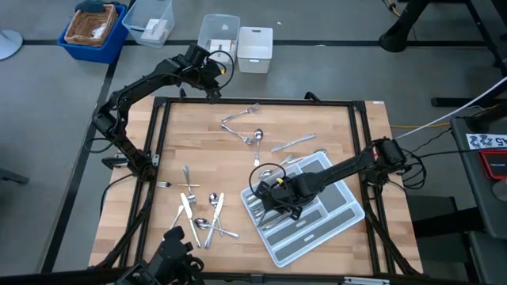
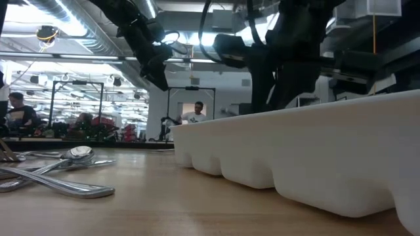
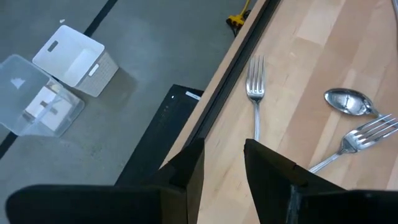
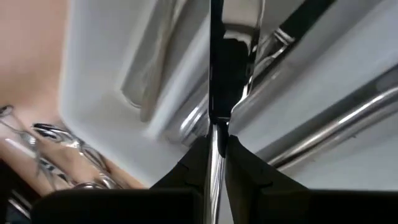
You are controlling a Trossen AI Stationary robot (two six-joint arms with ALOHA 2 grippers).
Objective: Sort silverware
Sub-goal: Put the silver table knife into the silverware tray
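The silverware lies in two loose groups on the wooden table: forks, a spoon and a knife [image 1: 247,131] at the far middle, and several pieces [image 1: 200,215] at the near left. More pieces lie in the light grey tray [image 1: 317,214] at the near right. My right gripper [image 1: 275,198] [image 4: 217,144] is low over the tray's left end, shut on one slim silver piece [image 4: 231,68]. My left gripper [image 1: 212,85] [image 3: 224,163] hangs open, high over the table's far edge, with a fork [image 3: 255,93] on the table below it. My right gripper pinches the slim silver piece between its two fingers, which hold its thin edge-on part [image 4: 216,130]. The fingers slant down from above, and the piece runs on past the fingertips over the tray's compartments. Which kind of piece it is and whether its far end rests in the tray, I cannot tell.
Black frame rails [image 1: 158,142] border the table. Beyond the far edge, on the floor, stand clear plastic boxes [image 1: 218,33], a white bin [image 1: 255,47] and a blue basket [image 1: 95,28]. In the low view the tray's wall [image 2: 315,151] fills the right side and a person [image 2: 195,113] shows far behind.
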